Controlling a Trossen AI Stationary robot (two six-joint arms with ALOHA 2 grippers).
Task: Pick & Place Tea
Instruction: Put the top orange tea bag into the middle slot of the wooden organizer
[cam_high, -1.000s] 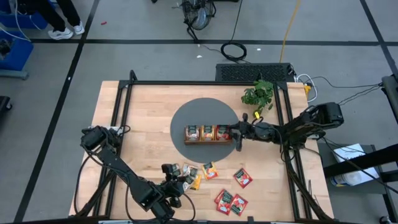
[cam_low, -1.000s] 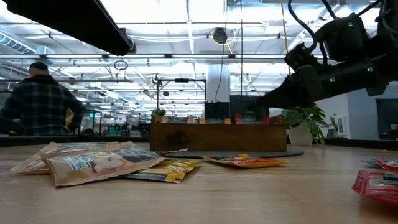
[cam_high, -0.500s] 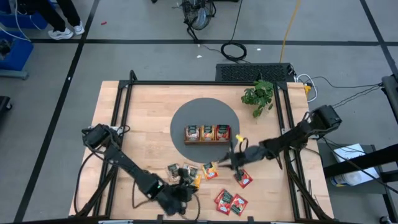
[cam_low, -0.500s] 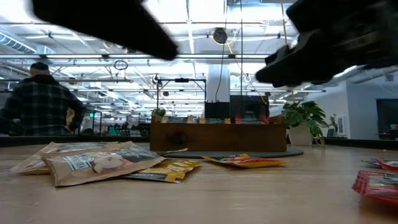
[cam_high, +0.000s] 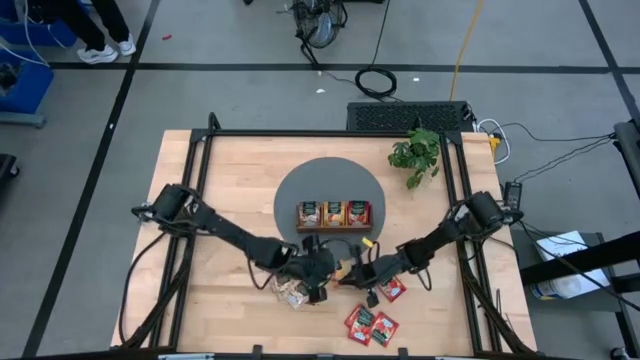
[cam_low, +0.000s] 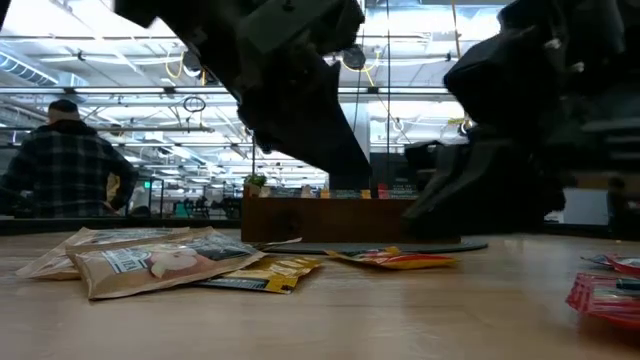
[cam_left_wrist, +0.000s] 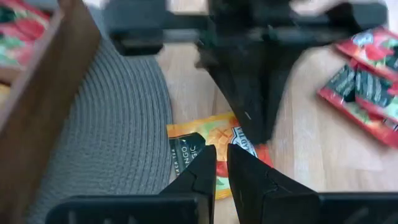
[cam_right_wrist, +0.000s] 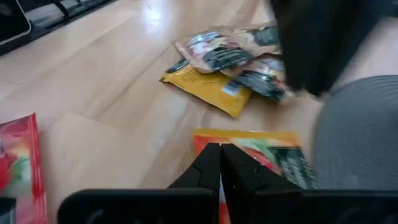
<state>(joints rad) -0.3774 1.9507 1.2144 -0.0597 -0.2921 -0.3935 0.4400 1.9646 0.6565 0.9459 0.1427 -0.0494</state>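
Observation:
An orange-and-red tea sachet (cam_high: 340, 272) (cam_left_wrist: 193, 149) (cam_right_wrist: 261, 155) lies flat on the table at the near rim of the grey round mat (cam_high: 300, 185). My left gripper (cam_high: 328, 271) (cam_left_wrist: 221, 165) is over it from the left, fingers slightly open, nothing between them. My right gripper (cam_high: 353, 276) (cam_right_wrist: 219, 155) faces it from the right, shut, tips at the sachet's edge. The brown tray (cam_high: 300, 227) on the mat holds upright sachets. A pile of tan and yellow sachets (cam_high: 293, 292) (cam_right_wrist: 230, 56) lies near-left. My left gripper's fingertips (cam_left_wrist: 206, 163) stand over the orange sachet's near part (cam_left_wrist: 186, 155), slanting down; I cannot tell whether they touch it. My right gripper's shut fingertips (cam_right_wrist: 211, 155) lie low at the sachet's edge (cam_right_wrist: 205, 135), slanting down from the right; whether they touch it I cannot tell.
Red sachets lie near-right (cam_high: 391, 290) (cam_high: 370, 323) (cam_left_wrist: 367, 81). A potted plant (cam_high: 415, 152) stands at the far right. Black frame rails run along the table's left and right sides. In the low view, a person stands in the room beyond the table.
My left gripper has swung from the table's near edge toward the far side and right, past the tan pile, to the orange sachet. My right gripper has come from the tray's right end toward the near edge and left, sinking to the same sachet. No sachet has moved.

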